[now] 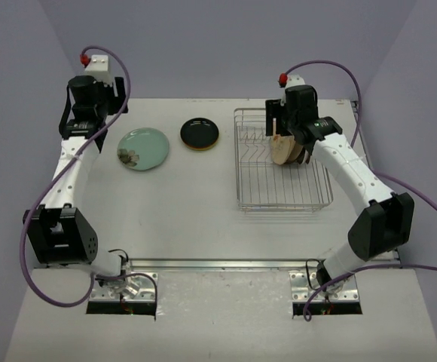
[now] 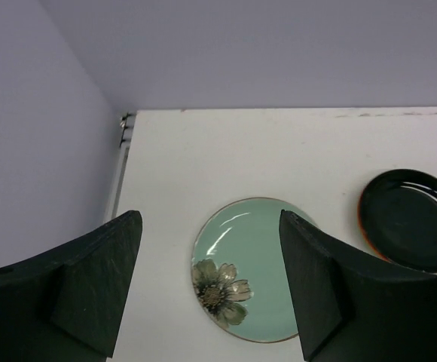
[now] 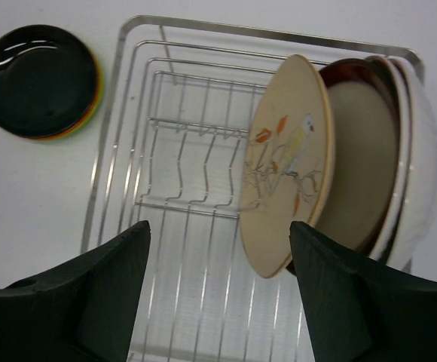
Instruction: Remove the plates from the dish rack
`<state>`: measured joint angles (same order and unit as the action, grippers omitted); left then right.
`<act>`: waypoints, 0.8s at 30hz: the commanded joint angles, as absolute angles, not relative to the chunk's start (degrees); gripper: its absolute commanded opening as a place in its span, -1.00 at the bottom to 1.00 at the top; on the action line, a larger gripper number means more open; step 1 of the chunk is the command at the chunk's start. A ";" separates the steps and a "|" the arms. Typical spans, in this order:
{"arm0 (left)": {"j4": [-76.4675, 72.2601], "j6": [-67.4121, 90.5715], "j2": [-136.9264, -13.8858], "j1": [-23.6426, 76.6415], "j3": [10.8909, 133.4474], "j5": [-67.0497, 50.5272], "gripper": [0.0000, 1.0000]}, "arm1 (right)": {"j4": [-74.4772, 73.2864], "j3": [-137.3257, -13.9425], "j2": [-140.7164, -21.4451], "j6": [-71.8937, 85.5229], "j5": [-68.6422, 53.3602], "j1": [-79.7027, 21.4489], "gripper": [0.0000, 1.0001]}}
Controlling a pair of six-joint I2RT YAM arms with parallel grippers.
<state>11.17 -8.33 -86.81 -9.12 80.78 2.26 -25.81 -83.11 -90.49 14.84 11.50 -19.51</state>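
Observation:
A pale teal plate (image 1: 143, 148) with a flower lies flat on the table at the far left; it also shows in the left wrist view (image 2: 252, 268). A black plate (image 1: 200, 133) tops a small stack with orange and green rims (image 3: 39, 81). The dish rack (image 1: 239, 162) holds a cream plate (image 3: 285, 162), a brown-rimmed plate (image 3: 358, 151) and a white plate (image 3: 422, 173), all standing on edge. My left gripper (image 1: 98, 113) is open and empty, raised above the teal plate (image 2: 209, 219). My right gripper (image 1: 279, 124) is open and empty above the rack, beside the cream plate (image 3: 220, 226).
The table's left edge and a metal corner bracket (image 2: 124, 132) lie close to the teal plate. Purple walls enclose the table at the back and sides. The rack's upright prongs (image 3: 196, 162) stand left of the cream plate.

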 commanded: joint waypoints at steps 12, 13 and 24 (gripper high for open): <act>6.25 -12.66 -79.01 4.22 71.02 10.01 0.47 | -23.64 -85.07 -96.90 16.59 33.41 -18.02 0.04; 6.28 -12.70 -78.93 4.26 70.97 10.06 0.48 | -23.64 -85.21 -97.46 16.87 33.18 -17.71 0.04; 6.50 -12.57 -78.14 4.31 70.49 9.84 0.58 | -22.33 -87.01 -104.69 17.78 30.68 -16.00 -0.19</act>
